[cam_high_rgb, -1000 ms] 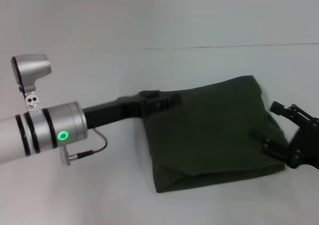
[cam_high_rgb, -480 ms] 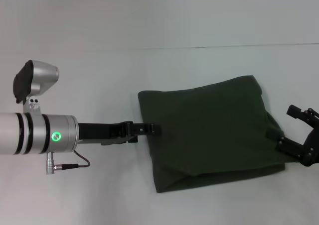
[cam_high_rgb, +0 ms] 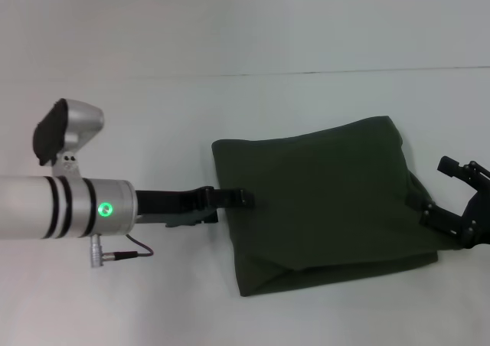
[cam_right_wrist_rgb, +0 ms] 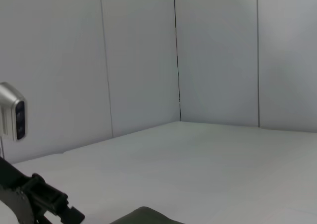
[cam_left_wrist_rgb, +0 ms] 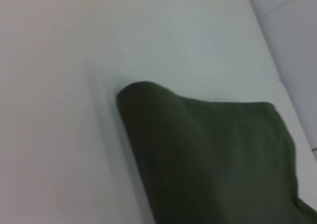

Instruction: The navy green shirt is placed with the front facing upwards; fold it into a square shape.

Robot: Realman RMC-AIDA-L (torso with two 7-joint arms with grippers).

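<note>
The dark olive-green cotton shirt (cam_high_rgb: pixel 321 200) lay folded into a rough square on the white table (cam_high_rgb: pixel 153 116), the left gripper (cam_high_rgb: pixel 233 198) with fingers apart at its left edge, the right gripper (cam_high_rgb: pixel 452 197) spread apart at its right edge.

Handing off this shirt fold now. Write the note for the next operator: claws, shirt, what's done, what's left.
Left claw: at the shirt's left edge, low over the white table; grip unclear.
Right claw: at the shirt's right edge, looks open, holding nothing.
Dark olive-green cotton shirt: folded into a rough rectangle, plain side up, lettering hidden.
Done: main folds.
Left: the front-right corner has layers poking out and the edges are skewed; square them if needed, then back both arms away.
</note>
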